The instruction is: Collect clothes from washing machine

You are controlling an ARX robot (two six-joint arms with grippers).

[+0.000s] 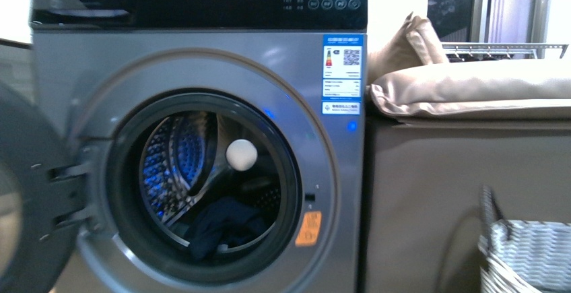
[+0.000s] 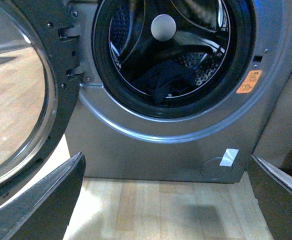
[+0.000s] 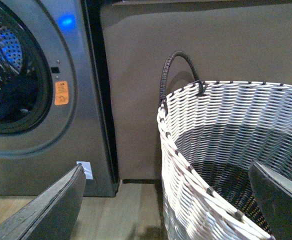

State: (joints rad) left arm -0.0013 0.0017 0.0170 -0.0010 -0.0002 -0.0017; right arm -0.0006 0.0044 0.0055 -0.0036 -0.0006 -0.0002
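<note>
Crumpled dark slate-blue knit garment [image 1: 225,229] low inside open silver-grey front-loading washing machine [image 1: 202,57]; likely light, limp; pinch a raised fold; left gripper [image 2: 165,157], right gripper [image 3: 167,167] both spread, empty

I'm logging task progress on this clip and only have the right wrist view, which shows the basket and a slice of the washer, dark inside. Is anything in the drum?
Observer: Yes. In the front view the clothes, a dark garment, lie in a heap at the bottom of the drum of the washing machine.
Operator: Has the left arm got hold of them?
Observer: No. The left wrist view shows the left gripper outside the machine, low in front of the opening, with its jaws apart and nothing between them.
</note>
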